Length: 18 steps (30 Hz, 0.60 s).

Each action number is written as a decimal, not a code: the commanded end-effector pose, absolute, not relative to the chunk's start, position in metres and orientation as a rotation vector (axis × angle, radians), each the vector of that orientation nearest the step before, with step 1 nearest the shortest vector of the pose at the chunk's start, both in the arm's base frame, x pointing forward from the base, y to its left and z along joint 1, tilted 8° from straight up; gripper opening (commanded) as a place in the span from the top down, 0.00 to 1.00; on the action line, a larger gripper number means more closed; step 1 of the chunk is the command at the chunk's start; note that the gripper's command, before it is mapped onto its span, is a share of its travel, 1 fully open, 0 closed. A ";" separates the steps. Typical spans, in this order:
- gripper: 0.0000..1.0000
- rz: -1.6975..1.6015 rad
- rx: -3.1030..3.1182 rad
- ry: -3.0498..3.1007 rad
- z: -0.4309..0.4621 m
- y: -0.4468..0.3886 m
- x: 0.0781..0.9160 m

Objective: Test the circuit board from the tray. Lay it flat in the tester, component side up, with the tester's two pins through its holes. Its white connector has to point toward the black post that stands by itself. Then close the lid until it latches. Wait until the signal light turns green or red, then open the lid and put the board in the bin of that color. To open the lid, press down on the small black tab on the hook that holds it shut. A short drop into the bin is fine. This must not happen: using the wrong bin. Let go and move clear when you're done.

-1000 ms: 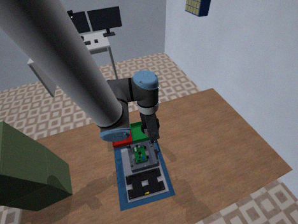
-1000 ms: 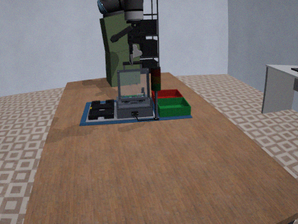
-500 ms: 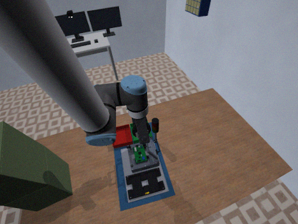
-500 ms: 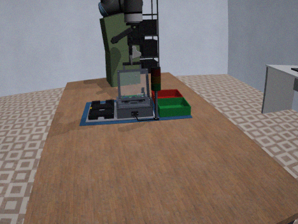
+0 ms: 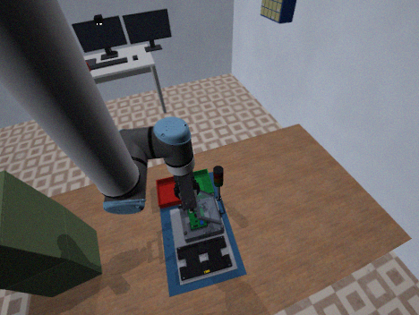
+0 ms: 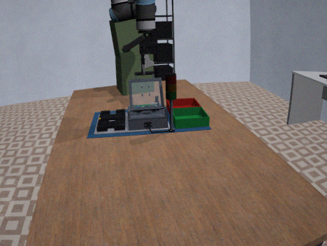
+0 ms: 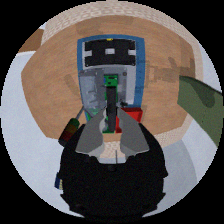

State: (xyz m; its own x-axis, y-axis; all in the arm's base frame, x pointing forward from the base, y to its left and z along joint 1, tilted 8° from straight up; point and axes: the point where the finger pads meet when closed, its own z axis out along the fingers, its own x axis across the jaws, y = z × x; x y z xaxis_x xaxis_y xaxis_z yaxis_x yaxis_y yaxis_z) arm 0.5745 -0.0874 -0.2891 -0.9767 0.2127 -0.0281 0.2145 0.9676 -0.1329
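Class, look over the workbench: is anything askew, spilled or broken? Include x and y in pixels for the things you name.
Nothing stands out. The green board (image 5: 197, 220) (image 7: 111, 80) sits in the open tester (image 5: 203, 234) (image 6: 148, 122), and both bins, red (image 5: 166, 195) (image 6: 184, 102) and green (image 5: 205, 183) (image 6: 191, 121), stand upright.

I've swung my claw away from the stack light, and the tester's clear lid now leans further over the board.
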 end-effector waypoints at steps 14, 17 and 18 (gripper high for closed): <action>1.00 -0.212 0.336 3.101 -0.331 -0.085 0.537; 1.00 -0.212 0.336 3.101 -0.338 -0.085 0.533; 1.00 -0.212 0.336 3.101 -0.341 -0.085 0.531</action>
State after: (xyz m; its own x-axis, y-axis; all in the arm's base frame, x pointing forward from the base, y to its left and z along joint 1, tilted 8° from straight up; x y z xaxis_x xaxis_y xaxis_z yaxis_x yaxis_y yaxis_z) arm 0.5366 -0.0848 -0.3315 -0.9767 0.2126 -0.0285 0.2145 0.9676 -0.1328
